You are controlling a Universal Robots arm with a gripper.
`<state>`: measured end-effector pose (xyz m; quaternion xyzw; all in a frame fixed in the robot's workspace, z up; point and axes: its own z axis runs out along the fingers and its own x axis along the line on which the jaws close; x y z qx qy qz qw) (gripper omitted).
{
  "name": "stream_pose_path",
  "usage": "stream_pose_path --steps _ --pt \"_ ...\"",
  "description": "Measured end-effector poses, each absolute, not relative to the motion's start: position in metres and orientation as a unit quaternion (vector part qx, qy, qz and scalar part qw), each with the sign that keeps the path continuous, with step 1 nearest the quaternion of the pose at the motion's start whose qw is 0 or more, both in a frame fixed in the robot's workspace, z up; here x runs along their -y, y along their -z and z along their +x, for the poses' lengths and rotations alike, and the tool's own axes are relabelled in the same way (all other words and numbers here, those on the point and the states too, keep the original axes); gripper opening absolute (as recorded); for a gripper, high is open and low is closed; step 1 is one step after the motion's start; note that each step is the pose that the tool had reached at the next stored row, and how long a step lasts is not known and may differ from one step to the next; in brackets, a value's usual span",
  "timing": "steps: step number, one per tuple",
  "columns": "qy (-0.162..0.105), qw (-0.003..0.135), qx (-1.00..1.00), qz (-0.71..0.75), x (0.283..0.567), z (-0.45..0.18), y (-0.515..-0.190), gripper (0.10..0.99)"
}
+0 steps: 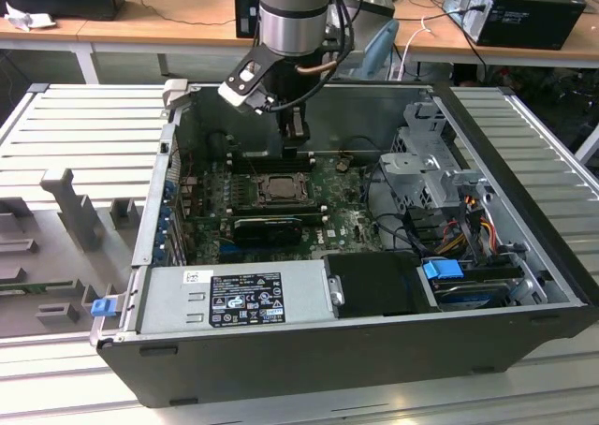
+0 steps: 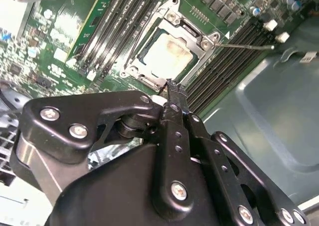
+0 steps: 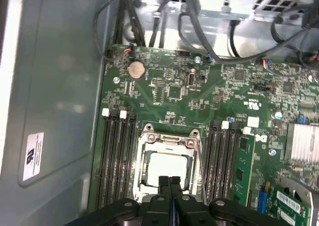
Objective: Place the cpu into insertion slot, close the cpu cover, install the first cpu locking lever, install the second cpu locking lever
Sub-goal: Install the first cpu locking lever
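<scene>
The cpu (image 3: 167,167) lies in the insertion slot (image 1: 279,188) on the green motherboard, its silver-grey top (image 2: 167,54) showing through the square opening of the cpu cover (image 3: 149,136). The cover (image 2: 172,18) lies flat around the chip. A thin metal locking lever (image 2: 246,47) sticks out from one socket corner across the memory slots. My gripper (image 3: 170,182) hangs just above the socket's edge, fingers pressed together with nothing between them. Its tip (image 2: 172,88) is at the socket rim in the second wrist view, and the exterior view has the gripper (image 1: 291,147) over the board's far side.
Long black memory slots (image 3: 115,156) flank the socket on both sides. A black graphics card (image 1: 267,227) lies nearer the case front, behind the power supply (image 1: 239,297). Cables and a drive cage (image 1: 426,168) fill the exterior view's right. Case walls surround the board.
</scene>
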<state>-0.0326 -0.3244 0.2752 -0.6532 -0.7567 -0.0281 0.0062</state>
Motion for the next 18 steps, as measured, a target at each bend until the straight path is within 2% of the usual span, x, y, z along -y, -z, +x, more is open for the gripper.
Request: stream_pose_path --steps 18 --pt "0.025 0.008 0.834 -0.551 0.3245 -0.0327 -0.2752 0.106"
